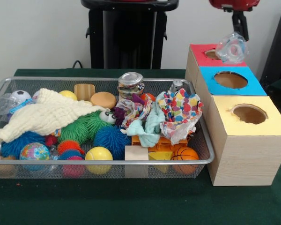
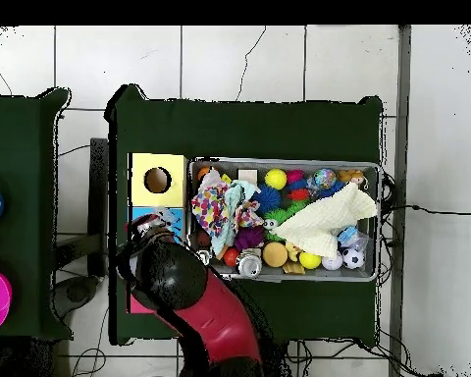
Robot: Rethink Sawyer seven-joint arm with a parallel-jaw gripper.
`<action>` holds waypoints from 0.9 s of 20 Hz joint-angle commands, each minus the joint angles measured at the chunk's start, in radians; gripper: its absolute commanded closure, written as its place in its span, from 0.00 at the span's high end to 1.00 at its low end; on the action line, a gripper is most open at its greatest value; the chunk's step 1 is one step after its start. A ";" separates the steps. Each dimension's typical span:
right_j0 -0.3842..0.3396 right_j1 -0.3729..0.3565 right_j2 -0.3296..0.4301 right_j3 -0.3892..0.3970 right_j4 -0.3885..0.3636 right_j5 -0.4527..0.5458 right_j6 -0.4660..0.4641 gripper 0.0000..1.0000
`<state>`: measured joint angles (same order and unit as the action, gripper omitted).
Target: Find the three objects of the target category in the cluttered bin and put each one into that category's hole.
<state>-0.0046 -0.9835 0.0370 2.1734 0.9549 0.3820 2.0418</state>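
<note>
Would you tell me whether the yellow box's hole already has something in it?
No; in the front view the hole in the yellow box shows only bare brown interior.

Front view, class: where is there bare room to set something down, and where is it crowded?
Bare green cloth runs in front of the mesh bin, and more lies beyond its far rim. The bin is packed with toys. The yellow box top is free round its hole.

- dark green table (image 1: 131, 204) carries everything
- wire mesh bin (image 1: 203, 150) full of toys lies directly on it
- row of wooden boxes (image 1: 243, 157) with red, blue, yellow tops stands just beside the bin
</note>
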 commanded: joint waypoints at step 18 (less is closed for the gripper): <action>0.465 0.315 -0.238 -0.016 1.164 0.051 -0.552 0.00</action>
<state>0.4233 -0.8101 -0.0981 2.1988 1.9300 0.3327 1.9258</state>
